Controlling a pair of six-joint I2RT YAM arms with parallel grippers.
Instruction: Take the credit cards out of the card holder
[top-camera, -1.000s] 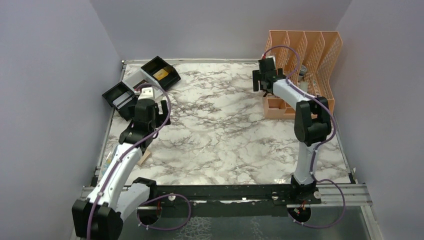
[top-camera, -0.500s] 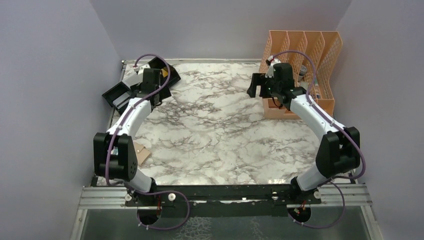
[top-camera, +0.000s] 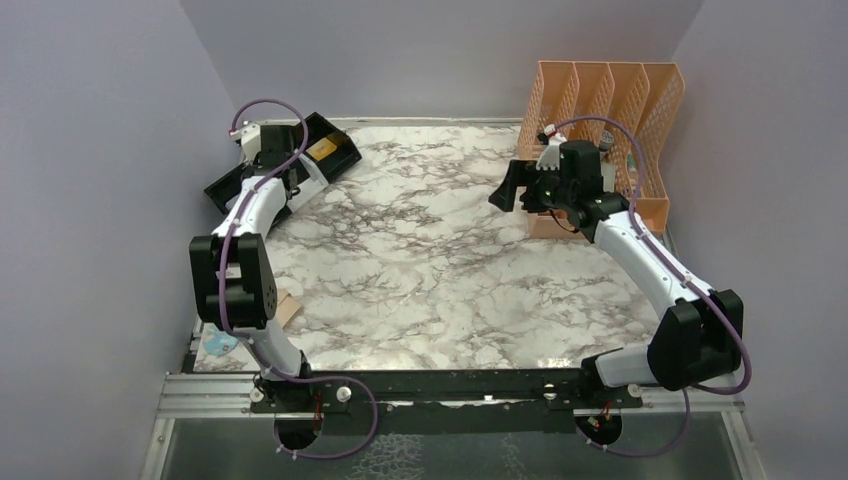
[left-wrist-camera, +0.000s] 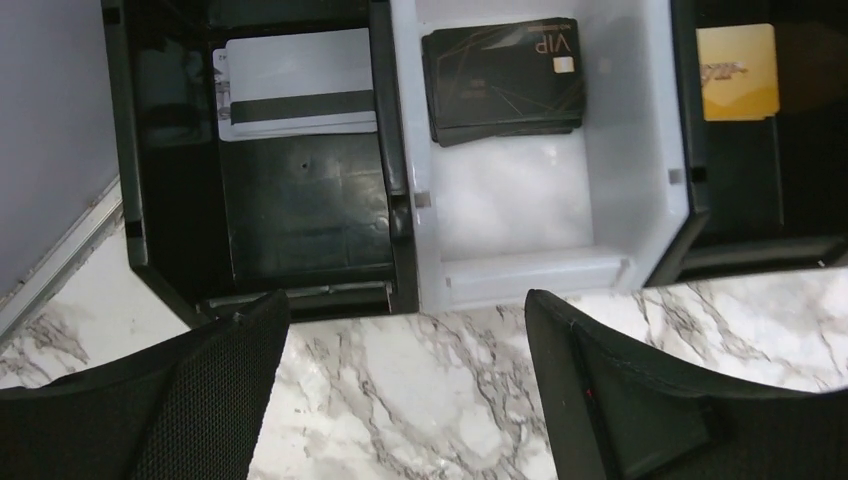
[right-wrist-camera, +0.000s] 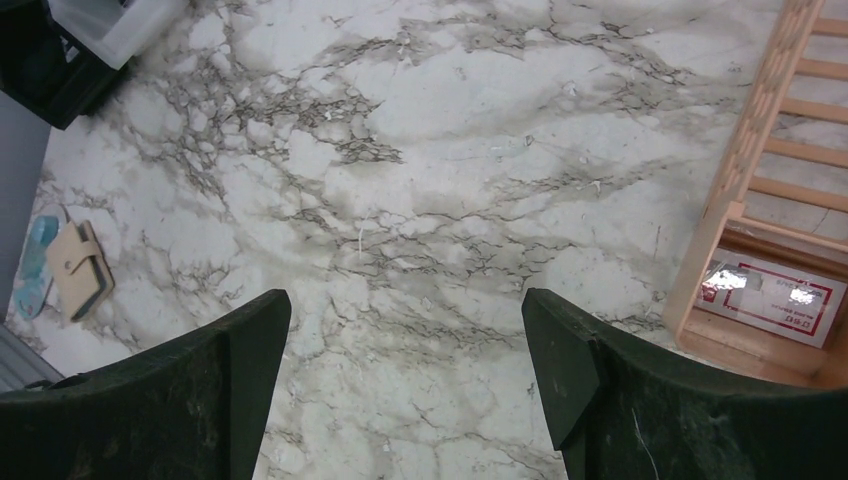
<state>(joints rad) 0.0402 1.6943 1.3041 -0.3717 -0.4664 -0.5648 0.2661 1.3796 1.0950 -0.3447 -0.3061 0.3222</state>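
Top view: card holder (right-wrist-camera: 75, 268) sits lower left of my released right fingers (right-wrist-camera: 560, 350); left fingers (left-wrist-camera: 575, 345) hang nearer.

plain lavender-grey walls (top-camera: 90, 150) close me in on three sides. my table (top-camera: 450, 260) is white marble veined in grey, with a glossy patch of reflected light near its front edge, where a metal rail (top-camera: 715, 388) runs.
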